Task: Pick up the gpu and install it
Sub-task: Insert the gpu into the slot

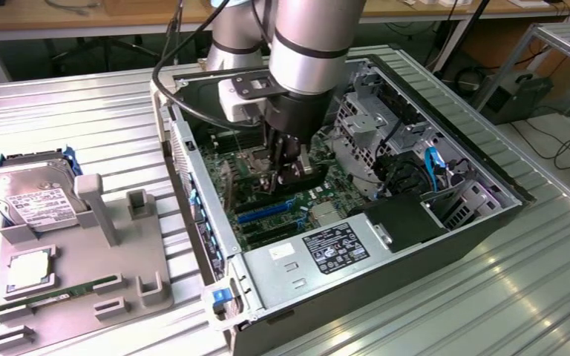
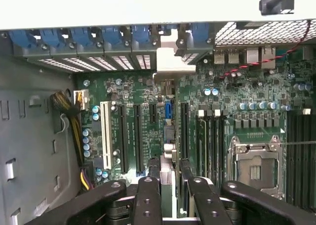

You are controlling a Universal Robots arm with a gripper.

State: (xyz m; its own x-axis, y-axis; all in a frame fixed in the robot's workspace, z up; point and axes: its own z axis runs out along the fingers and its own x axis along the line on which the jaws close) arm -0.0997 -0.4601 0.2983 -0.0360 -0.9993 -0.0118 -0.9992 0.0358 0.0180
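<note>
My black two-fingered gripper [image 2: 170,185] grips the thin dark gpu card [image 2: 168,136] edge-on over the green motherboard [image 2: 247,111]; label print seems unreadable.

The arm [image 1: 310,37] is built of smooth silver-grey tubular segments, with a narrow black band ringing the nearer one. A pale grey joint housing sits behind it. Black cables [image 1: 171,67] loop down along the arm's side on the exterior view's left. Below the silver tube comes a white-grey block [image 1: 240,96] with dark screws, then a black wrist section. The gripper [image 2: 168,185] is black, its linkage bars matte and rounded, each studded with small round silver-grey pins. The fingers [image 2: 147,200] are flat black bars.
</note>
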